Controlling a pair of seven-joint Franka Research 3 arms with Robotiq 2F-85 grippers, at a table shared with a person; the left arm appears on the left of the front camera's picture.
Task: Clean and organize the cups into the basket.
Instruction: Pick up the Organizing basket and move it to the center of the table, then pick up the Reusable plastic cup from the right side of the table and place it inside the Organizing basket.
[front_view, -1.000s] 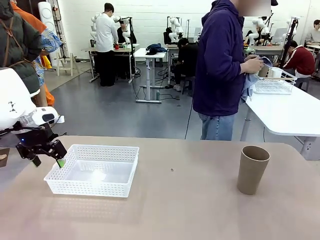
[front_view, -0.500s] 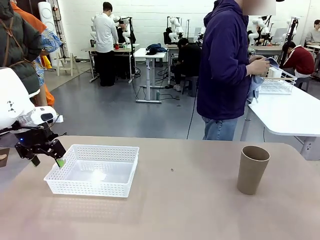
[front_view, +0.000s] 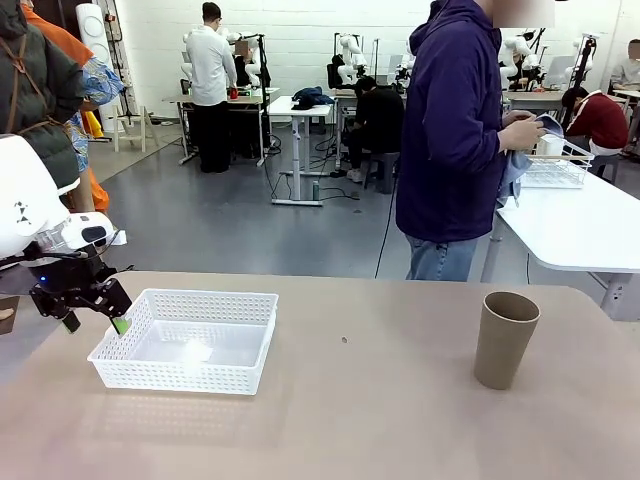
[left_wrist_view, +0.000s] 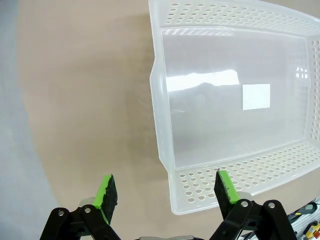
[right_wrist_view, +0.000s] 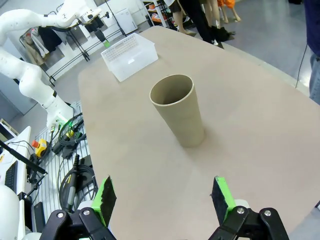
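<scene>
**A:** Front view first: where do the task's things sit?

**B:** A shallow white plastic basket with lattice sides (front_view: 205, 297) rests at the left of the tan worktop (front_view: 380, 420). A tall, tapered, cardboard-brown cup (front_view: 505, 340) stands upright well apart from it, at the right. The left jaws hang just beside the basket's left wall, spread wide and gripping nothing. A person in a dark blue hoodie (front_view: 450, 130) stands beyond the far edge, hands on a bluish cloth.

**A:** Left wrist view?

**B:** The green pads (left_wrist_view: 106, 192) stand wide apart, one over bare worktop, the other over the basket's perforated near wall.

**A:** Right wrist view?

**B:** The right jaws gape fully, holding nothing, above the worktop. The cup stands upright ahead of them, untouched. The basket lies far off, near the left arm (right_wrist_view: 30, 20).
</scene>
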